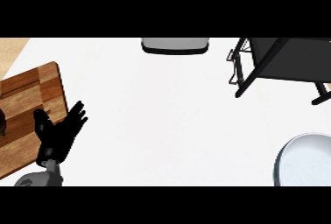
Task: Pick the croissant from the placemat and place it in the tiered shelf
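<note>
From my console, the white counter (168, 113) held the tiered shelf (284, 61) at two o'clock and a wooden placemat (32, 100) at nine. My left hand (59, 131) rested beside it, fingers straight, holding nothing. I could see just an edge of the croissant; the right hand was out of view.

i can read no text, label, brand, number or sign anywhere here: nothing on the white counter (168, 113), the wooden board (32, 100) at its left edge, or the black shelf (278, 61).
</note>
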Motion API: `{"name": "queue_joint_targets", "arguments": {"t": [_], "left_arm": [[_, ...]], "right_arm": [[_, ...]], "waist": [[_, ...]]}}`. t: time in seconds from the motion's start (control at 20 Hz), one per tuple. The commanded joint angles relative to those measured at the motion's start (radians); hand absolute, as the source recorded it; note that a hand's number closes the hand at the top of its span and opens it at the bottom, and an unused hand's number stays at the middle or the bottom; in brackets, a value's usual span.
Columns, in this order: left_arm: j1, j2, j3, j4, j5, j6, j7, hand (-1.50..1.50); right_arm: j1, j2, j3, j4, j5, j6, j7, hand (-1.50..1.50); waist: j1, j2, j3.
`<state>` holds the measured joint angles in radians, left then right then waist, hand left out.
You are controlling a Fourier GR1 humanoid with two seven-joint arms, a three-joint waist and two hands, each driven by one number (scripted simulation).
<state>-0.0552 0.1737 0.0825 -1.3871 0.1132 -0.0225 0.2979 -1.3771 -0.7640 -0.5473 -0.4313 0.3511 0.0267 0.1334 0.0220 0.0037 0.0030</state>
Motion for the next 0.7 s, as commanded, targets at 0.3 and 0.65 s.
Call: {"name": "queue_joint_targets", "arguments": {"t": [0.3, 0.65], "left_arm": [[0.010, -0.009, -0.006, -0.006, -0.016, 0.013, 0.006, 0.00], [0.009, -0.019, -0.009, -0.001, -0.022, 0.026, 0.034, 0.00]], "right_arm": [[0.041, -0.197, -0.090, 0.054, -0.020, -0.162, 0.004, -1.50], [0.126, -0.347, -0.197, 0.111, -0.127, -0.038, 0.000, -1.50]], "waist": [[0.007, 0.009, -0.002], [-0.008, 0.004, -0.001]]}}
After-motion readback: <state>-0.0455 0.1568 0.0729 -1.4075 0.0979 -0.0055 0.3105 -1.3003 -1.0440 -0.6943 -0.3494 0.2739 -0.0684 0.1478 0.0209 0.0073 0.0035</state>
